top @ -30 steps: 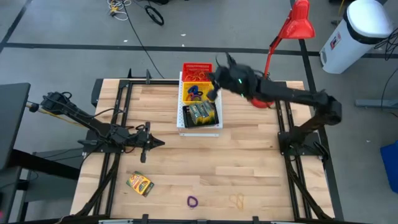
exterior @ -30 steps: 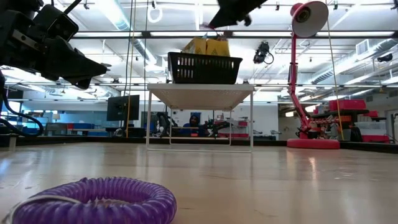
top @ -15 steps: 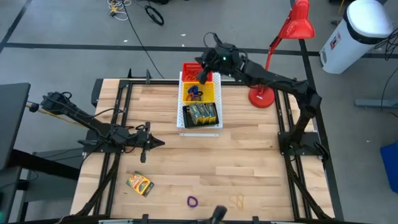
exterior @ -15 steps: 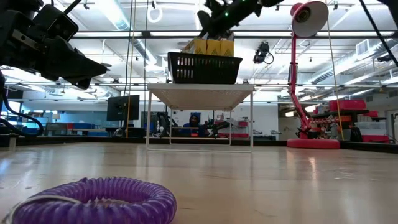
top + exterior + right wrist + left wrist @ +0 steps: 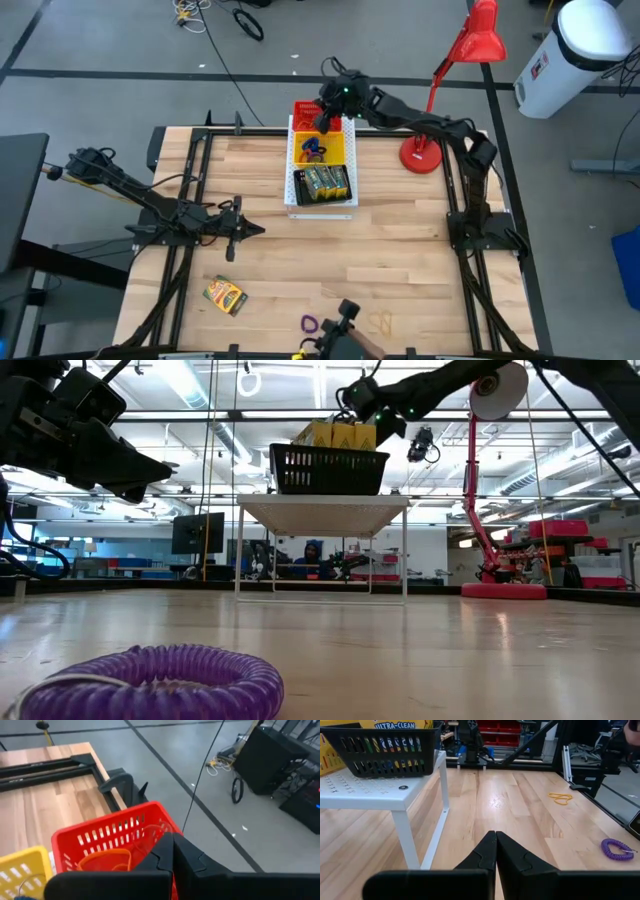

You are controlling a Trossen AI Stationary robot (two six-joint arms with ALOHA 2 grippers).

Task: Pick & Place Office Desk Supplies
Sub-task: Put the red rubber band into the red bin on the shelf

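the right gripper (image 5: 322, 117), fingers clenched on nothing, has swung back from the yellow plastic basket (image 5: 340, 150) to hover over the red plastic basket (image 5: 306, 107) holding orange rubber bands (image 5: 102, 860). left gripper (image 5: 250, 230) clenched. on the counter (image 5: 400, 240): 1 yellow-and-green crayon box (image 5: 226, 296), 1 purple coiled loop (image 5: 309, 324), 1 yellowish rubber band (image 5: 381, 322).

Overhead looking down, table-level sideways, both sharing purple loop (image 5: 309, 324)

Bright, even ceiling strip light, glare on the wooden table (image 5: 500, 802), blurred purple coil (image 5: 150, 682) up close.
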